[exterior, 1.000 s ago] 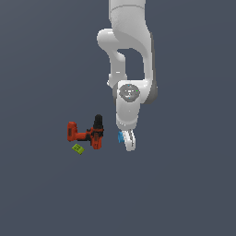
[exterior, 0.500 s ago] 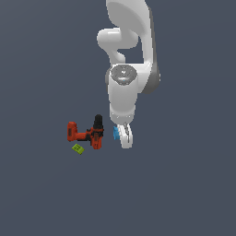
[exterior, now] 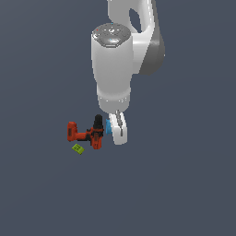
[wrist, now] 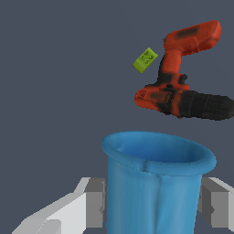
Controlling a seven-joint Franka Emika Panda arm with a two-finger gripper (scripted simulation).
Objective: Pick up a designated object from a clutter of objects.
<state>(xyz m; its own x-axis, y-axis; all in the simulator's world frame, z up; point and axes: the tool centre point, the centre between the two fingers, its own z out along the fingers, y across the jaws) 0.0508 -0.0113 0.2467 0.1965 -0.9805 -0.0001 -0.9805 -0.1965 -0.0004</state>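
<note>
Between the two grey finger pads (wrist: 94,202) of the gripper (wrist: 153,203), a light-blue cup (wrist: 155,183) is seen upright in the wrist view, its open rim turned toward the camera. One pad is placed at each side of the cup's wall, and both appear to be touching it, so the cup is taken to be pinched, though the contact itself is partly hidden behind the cup.

From the exterior view, the gripper (exterior: 117,131) is seen pointing down below the white arm (exterior: 113,69), and only a small patch of the light-blue cup (exterior: 108,126) is visible at its 9 o'clock side. Whether the cup is resting on the dark floor (exterior: 184,184) or is lifted cannot be told.

A red-and-black power drill (exterior: 87,132) is found lying on its side just beside the cup, at the cup's 9 o'clock in the exterior view. A tiny yellow-green block (exterior: 78,149) is seen flat on the floor near the drill, at the drill's 7 o'clock. Both the drill (wrist: 183,77) and the block (wrist: 145,60) are also shown beyond the cup in the wrist view, apart from it.
</note>
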